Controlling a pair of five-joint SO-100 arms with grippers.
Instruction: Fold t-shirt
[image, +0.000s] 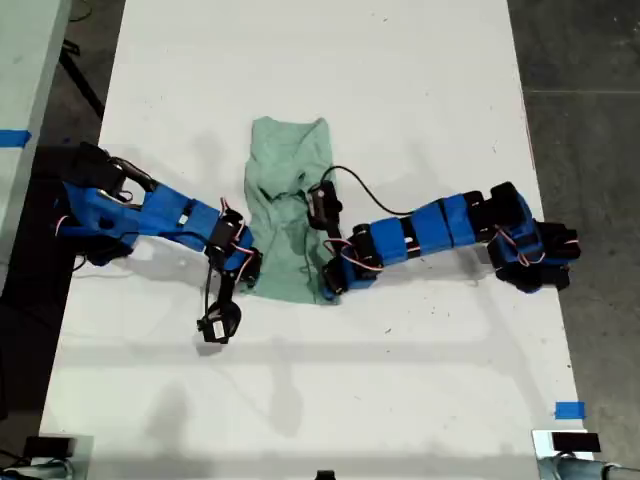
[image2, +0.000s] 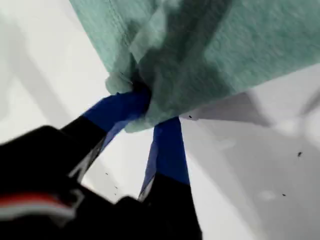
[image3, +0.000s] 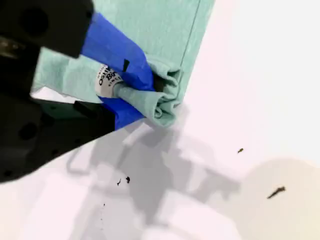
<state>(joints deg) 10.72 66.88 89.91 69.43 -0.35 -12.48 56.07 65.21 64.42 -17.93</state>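
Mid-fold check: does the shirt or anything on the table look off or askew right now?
The t-shirt lies as a narrow strip with rumpled creases through its middle, and the near end is slightly wider than the far end. My first pincer and my second pincer each pinch a bunched near corner. Otherwise nothing looks spilled or damaged.

A white table (image: 400, 80) fills most of the exterior view, with dark floor (image: 580, 120) on that view's right, small blue tape marks (image: 569, 410) near its lower right and (image: 12, 137) at its left edge.
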